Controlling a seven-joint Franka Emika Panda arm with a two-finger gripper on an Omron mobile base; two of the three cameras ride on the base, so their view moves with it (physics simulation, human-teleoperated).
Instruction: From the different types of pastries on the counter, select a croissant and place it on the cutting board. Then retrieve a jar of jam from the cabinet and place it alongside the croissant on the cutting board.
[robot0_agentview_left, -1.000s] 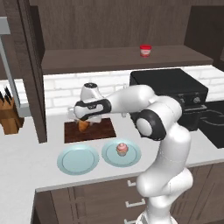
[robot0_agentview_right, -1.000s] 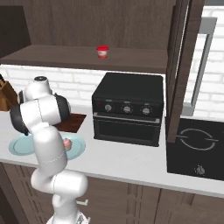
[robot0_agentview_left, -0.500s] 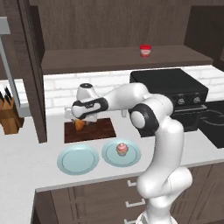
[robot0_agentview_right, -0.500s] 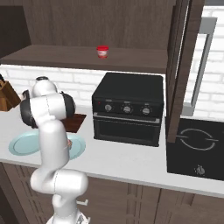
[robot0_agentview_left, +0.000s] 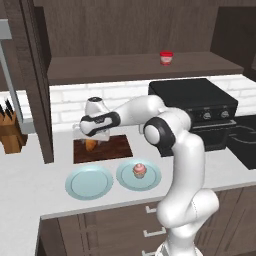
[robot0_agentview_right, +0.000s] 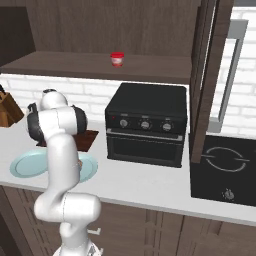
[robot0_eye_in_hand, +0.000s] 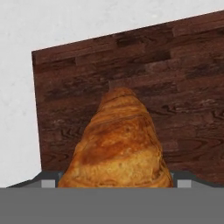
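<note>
My gripper (robot0_agentview_left: 91, 141) is shut on the golden-brown croissant (robot0_agentview_left: 90, 145), holding it low over the left part of the dark wooden cutting board (robot0_agentview_left: 114, 149). In the hand view the croissant (robot0_eye_in_hand: 119, 146) stands between the fingertips, with the cutting board (robot0_eye_in_hand: 183, 87) close behind it; I cannot tell whether it touches the board. The pink-frosted cupcake (robot0_agentview_left: 139, 170) sits on a light blue plate (robot0_agentview_left: 125, 179) on the counter (robot0_agentview_left: 35, 185). The red jar of jam (robot0_agentview_left: 166, 58) stands on the cabinet shelf (robot0_agentview_left: 115, 67), also seen as the jar (robot0_agentview_right: 117, 59) above the oven.
An empty light blue plate (robot0_agentview_left: 90, 183) lies in front of the board. A knife block (robot0_agentview_left: 11, 134) stands at the far left beside a dark wood post (robot0_agentview_left: 42, 100). A black toaster oven (robot0_agentview_right: 145, 125) and a cooktop (robot0_agentview_right: 222, 167) are to the right.
The hand has moved a little left and down with the croissant, closer to the left part of the cutting board.
</note>
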